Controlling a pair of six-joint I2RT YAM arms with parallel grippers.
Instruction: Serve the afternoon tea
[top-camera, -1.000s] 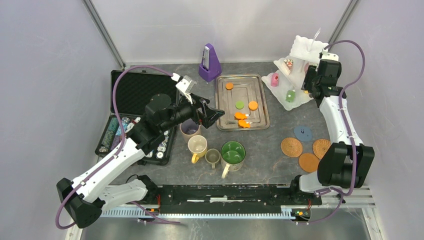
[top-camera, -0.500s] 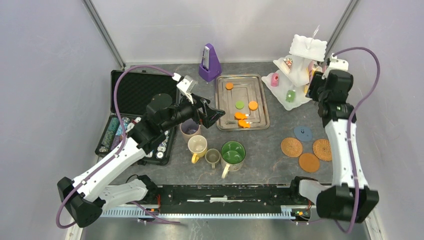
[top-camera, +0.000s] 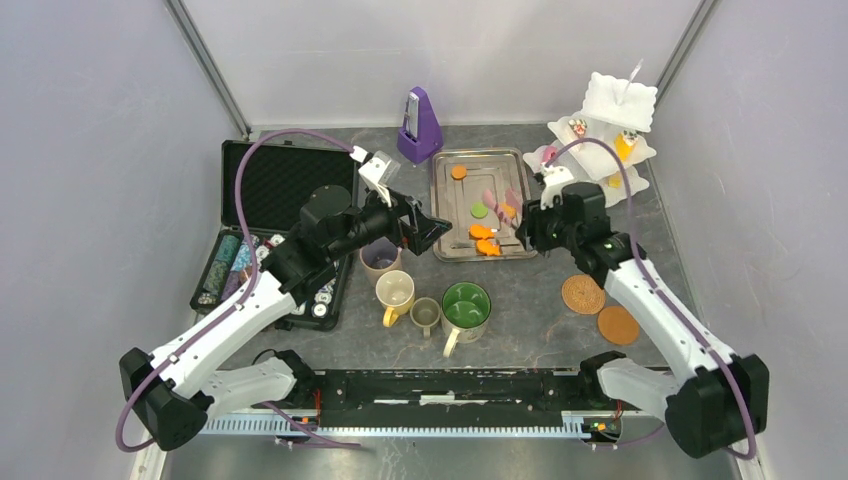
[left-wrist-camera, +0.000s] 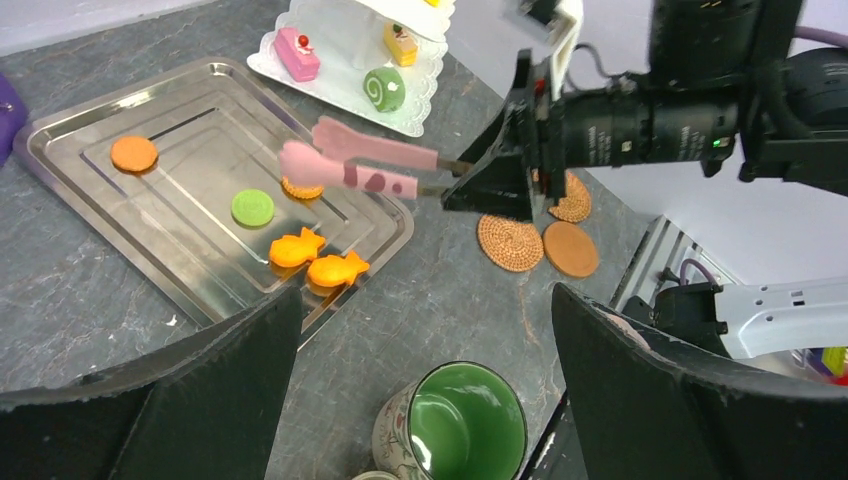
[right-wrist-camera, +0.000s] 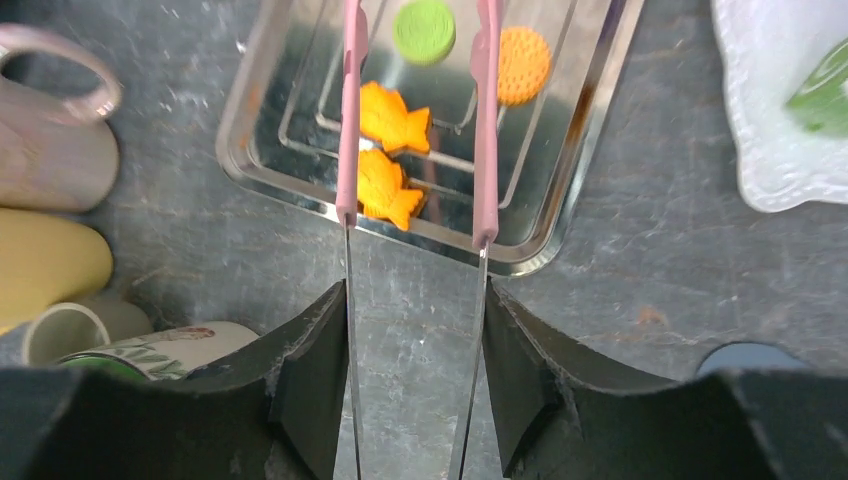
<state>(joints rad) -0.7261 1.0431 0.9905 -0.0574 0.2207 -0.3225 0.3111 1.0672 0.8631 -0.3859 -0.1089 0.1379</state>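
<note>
**Tongs Over the Pastry Tray**

My right gripper (right-wrist-camera: 415, 400) is clamped on pink-tipped tongs (left-wrist-camera: 360, 170), whose arms are spread above the steel tray (left-wrist-camera: 150, 220). From the wrist I see two orange fish pastries (right-wrist-camera: 392, 118) between them, with a green disc (right-wrist-camera: 423, 30) and a latticed orange biscuit (right-wrist-camera: 524, 64) beyond. My left gripper (top-camera: 432, 232) hangs released near the mauve mug (top-camera: 380, 258)

Dark slate tabletop (top-camera: 540, 335) enclosed by pale lilac walls (top-camera: 90, 150).
</note>
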